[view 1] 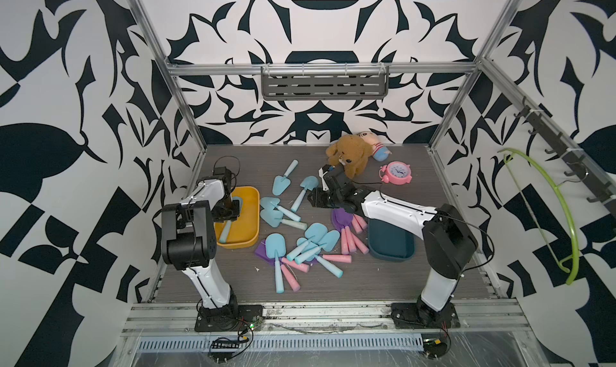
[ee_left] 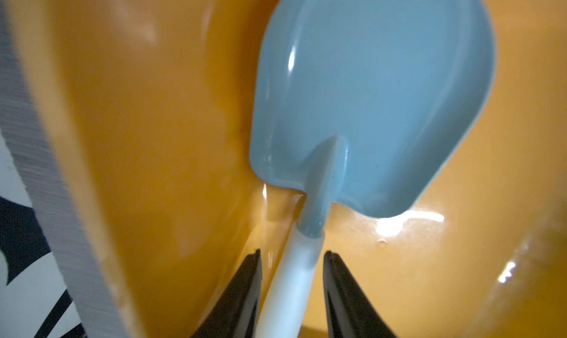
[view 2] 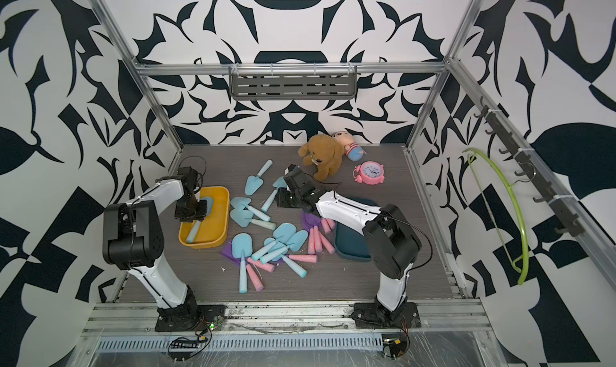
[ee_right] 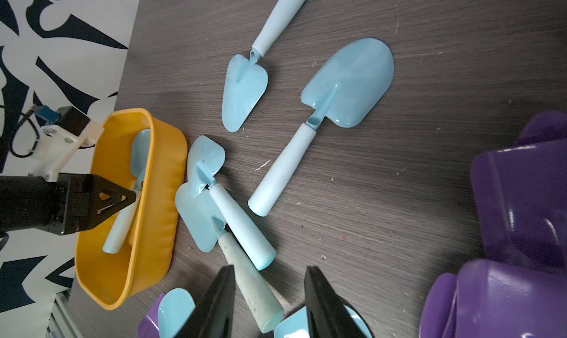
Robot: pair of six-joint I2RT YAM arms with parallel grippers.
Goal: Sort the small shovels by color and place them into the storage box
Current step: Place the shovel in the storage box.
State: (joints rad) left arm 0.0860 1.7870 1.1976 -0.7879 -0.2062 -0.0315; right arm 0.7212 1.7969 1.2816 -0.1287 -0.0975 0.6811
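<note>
A blue shovel lies inside the yellow storage box, its blade on the box floor near one wall. Its pale handle runs back between the fingers of the left gripper. The jaws stand apart, with yellow showing on each side of the handle, so the shovel is not clamped. In a top view the handle slants toward the near end of the box, and the gripper hangs just above it, inside the rim. Beside the box, on the dark wood-grain table, lie the loose blue shovels. Two are crossed and touching, with a pointed one and a round-bladed one farther out. The right gripper hovers over this group, its jaws parted and holding nothing. The greenish handle of one crossed shovel lies on the table below the gap. Nearer the robot is a heap of blue and purple shovels. More purple shovels with pink handles lie against a dark teal box under the right arm.
</note>
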